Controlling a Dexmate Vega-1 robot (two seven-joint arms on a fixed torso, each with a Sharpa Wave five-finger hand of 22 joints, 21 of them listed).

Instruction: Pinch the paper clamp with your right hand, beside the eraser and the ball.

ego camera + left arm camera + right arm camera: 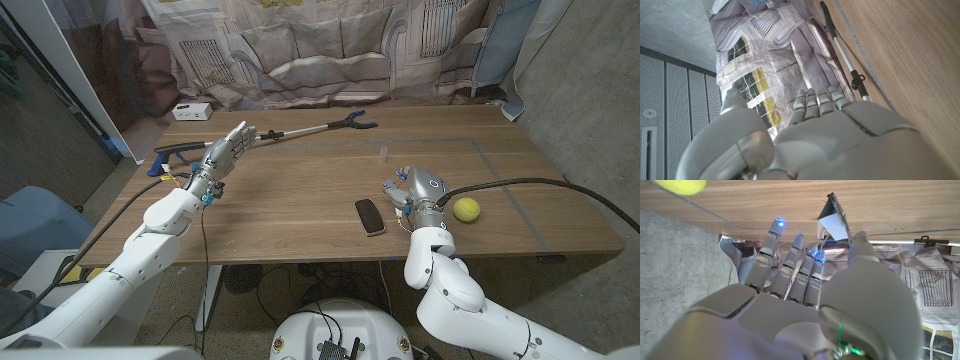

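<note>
Pinching the paper clamp [834,219] is the right hand [415,193]: right wrist view shows the thumb tip on one side and fingertips [812,255] on the other, touching the clamp's wire handles. Clamp body is black with a white face and sits past the fingertips, against the wood table [790,200]. Whether it's lifted or resting on the table, can't tell. The outer fingers reach alongside, slightly apart, not on the clamp.

Head view: right hand sits near the table's front edge, right of centre. The clamp is barely resolvable there, a small dark bit at the fingertips [386,186]. The black eraser [369,216], a flat rounded slab, lies on the table just beside the hand on its left, close but apart from it. The yellow tennis ball [466,209] lies on the hand's other side, near, not touching. It also shows at the frame corner in the right wrist view [680,184].

Left hand [222,158] is over the table's left part, holding nothing, fingers extended, side by side with small gaps; same in left wrist view [820,102]. Thumb stands apart from the fingers there.

A long reacher grabber tool [290,134] with a metal shaft lies diagonally across the far left of the table, just past the left fingertips; contact can't be told. A small white box [191,111] sits at the far left corner. A printed fabric backdrop [330,45] hangs behind the table.
</note>
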